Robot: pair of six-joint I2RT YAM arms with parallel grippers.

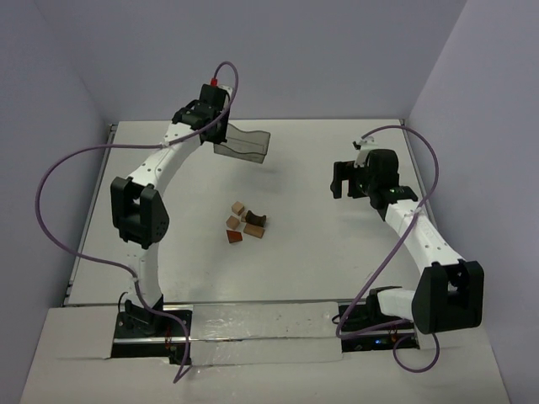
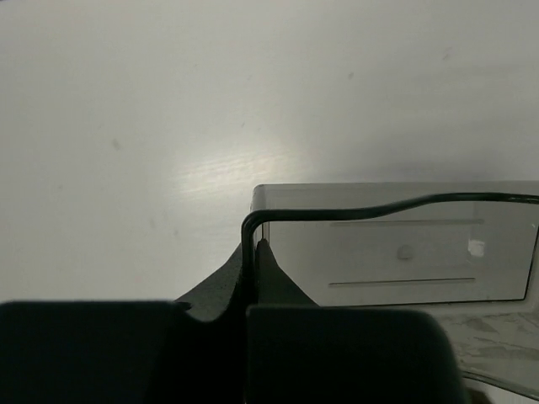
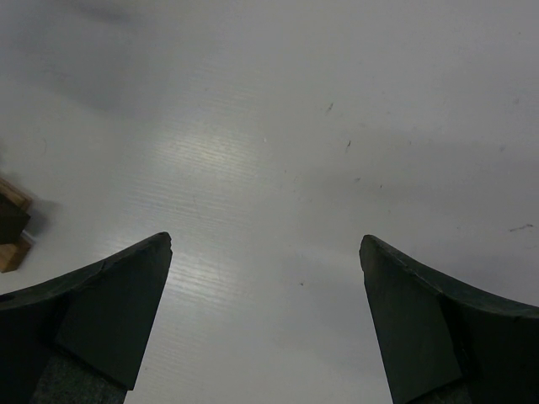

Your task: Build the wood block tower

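Both arms were the same build: left arm (image 1: 160,175) and right arm (image 1: 421,240) had smooth white shells on the links and chunky black joint housings (image 1: 139,210). Each dragged a loose purple cable (image 1: 46,181); the left one's ended in a little red plug (image 1: 217,82). Left gripper (image 1: 216,131) and right gripper (image 3: 265,242) were all black, with matte fingers (image 3: 109,311) tapering to curved tips.

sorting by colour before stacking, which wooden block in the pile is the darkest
The dark brown wooden arch on the pile's right side; the rest are light tan blocks plus one reddish-brown wedge at the near left.
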